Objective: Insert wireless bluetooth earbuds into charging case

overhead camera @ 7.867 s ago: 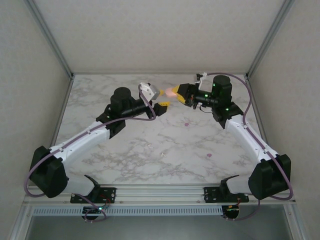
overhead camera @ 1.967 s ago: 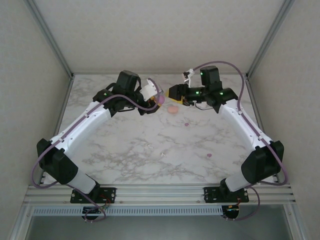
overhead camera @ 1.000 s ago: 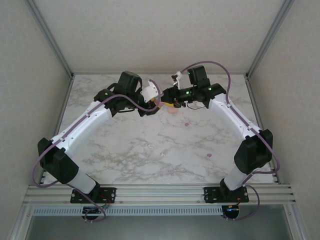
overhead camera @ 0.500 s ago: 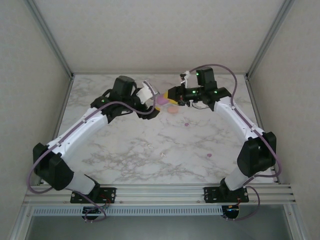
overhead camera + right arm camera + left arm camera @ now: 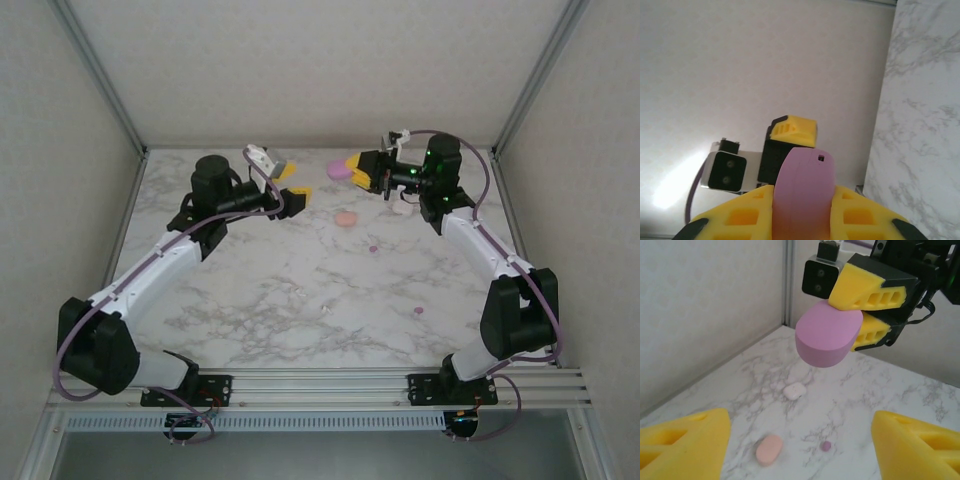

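Two earbuds lie loose on the marble table. One purple earbud sits near the peach case, and a second purple bud lies well apart from it, toward my right arm's side. Both are too small to show any detail. A pale speck nearer the bases is too small to identify. My right gripper is clenched on the purple case, held clear above the table. The case's rear end is hidden between the yellow pads, and the right wrist view cuts off its lower part. A tiny dark mark near its rim cannot be read. My left gripper is released and spread wide, with nothing between its fingers. Its fingers are cut off by the frame edge in the left wrist view. A white case rests on the table beyond the peach one.
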Controlling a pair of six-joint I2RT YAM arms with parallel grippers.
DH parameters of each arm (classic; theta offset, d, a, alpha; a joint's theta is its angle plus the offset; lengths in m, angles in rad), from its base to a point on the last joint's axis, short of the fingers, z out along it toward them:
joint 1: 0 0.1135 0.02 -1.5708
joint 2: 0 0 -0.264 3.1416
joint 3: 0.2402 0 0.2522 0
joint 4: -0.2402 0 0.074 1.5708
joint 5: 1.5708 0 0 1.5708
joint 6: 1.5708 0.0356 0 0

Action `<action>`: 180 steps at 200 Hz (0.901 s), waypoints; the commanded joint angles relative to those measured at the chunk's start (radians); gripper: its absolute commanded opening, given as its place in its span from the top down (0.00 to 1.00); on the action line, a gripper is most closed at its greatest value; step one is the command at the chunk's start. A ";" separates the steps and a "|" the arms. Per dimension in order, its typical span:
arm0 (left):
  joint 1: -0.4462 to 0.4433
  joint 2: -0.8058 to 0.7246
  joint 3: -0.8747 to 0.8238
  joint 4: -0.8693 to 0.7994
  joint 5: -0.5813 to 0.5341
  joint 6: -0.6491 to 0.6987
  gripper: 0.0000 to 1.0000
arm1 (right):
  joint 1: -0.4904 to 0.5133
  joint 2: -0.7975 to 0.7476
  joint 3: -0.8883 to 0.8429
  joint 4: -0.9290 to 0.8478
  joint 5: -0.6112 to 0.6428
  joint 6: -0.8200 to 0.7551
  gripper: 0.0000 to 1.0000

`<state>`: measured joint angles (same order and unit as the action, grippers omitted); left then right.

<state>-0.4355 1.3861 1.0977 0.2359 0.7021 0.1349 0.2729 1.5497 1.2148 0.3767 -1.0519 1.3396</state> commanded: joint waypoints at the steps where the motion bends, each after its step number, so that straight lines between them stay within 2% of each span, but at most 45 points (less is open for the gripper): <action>1: -0.024 0.043 0.042 0.092 0.071 -0.020 0.27 | 0.009 -0.017 0.013 0.091 -0.048 0.077 0.87; 39: -0.056 0.097 0.099 0.102 0.082 0.024 0.28 | 0.029 -0.016 0.022 0.085 -0.066 0.076 0.85; 85: -0.063 0.121 0.131 0.122 0.110 0.014 0.29 | 0.038 -0.017 0.014 0.090 -0.076 0.073 0.85; 180: -0.091 0.163 0.212 -0.009 0.152 0.060 0.46 | 0.054 -0.002 0.026 0.093 -0.085 0.069 0.84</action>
<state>-0.5152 1.5364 1.2736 0.2649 0.8185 0.1661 0.3191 1.5501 1.2148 0.4301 -1.1053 1.4033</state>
